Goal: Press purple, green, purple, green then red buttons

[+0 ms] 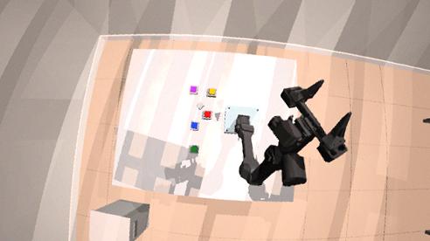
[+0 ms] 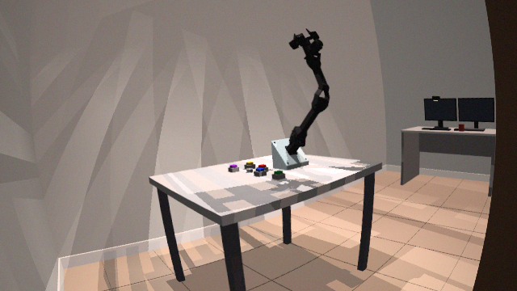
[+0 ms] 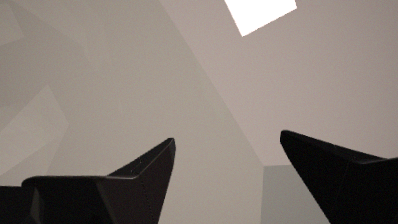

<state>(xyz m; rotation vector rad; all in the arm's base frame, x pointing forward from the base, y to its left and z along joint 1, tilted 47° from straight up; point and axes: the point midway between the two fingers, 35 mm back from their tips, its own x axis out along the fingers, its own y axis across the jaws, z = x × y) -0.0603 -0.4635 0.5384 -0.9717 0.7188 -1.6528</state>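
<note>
Leftmost on the table point(image 2: 194, 190) in the exterior view sits the purple button point(image 2: 233, 166), then the yellow button point(image 2: 250, 164), the blue button point(image 2: 258, 170), the red button point(image 2: 262, 166) and the green button point(image 2: 278, 174), all bunched just in front of the arm's grey base point(image 2: 279, 159). One small pale block lies among them, seen from above. Further right and far overhead, the gripper point(image 2: 304, 38) is reared up on the extended arm, fingers spread wide with nothing between them, aimed at wall and ceiling. So the purple button lies well below and out beyond the base, farthest of the set; none looks pressed. Likely the arm must fold right down, skirting the yellow button beside it. No containers stand on the table.
</note>
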